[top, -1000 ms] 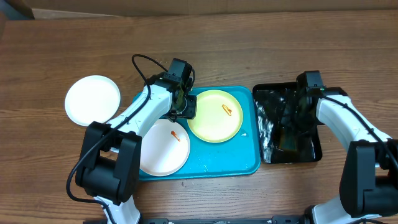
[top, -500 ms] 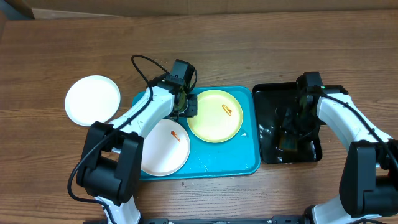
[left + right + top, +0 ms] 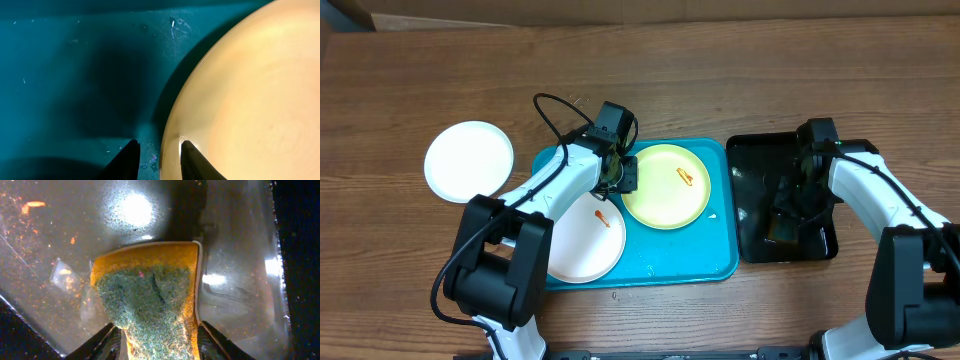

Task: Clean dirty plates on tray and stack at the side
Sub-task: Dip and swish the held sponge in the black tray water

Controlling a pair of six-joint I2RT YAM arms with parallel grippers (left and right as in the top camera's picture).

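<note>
The pale yellow-green plate (image 3: 660, 195) lies at the back right of the turquoise tray (image 3: 690, 262) and carries a red-orange smear (image 3: 686, 177). My left gripper (image 3: 623, 173) is at its left rim. In the left wrist view the fingers (image 3: 157, 157) straddle the plate's rim (image 3: 240, 95) and are part open. A white plate (image 3: 578, 245) with a small smear lies front left on the tray. Another white plate (image 3: 469, 161) lies on the table to the left. My right gripper (image 3: 790, 200) is shut on a yellow-and-green sponge (image 3: 150, 295).
The black tray (image 3: 760, 165) stands right of the turquoise tray; it looks wet, and my right gripper and the sponge are inside it. A black cable (image 3: 548, 110) loops behind my left arm. The wooden table (image 3: 720, 80) runs behind both trays.
My left gripper is still at the yellow-green plate's rim. The bright ripples in the black tray have died down. The plates have not moved.
</note>
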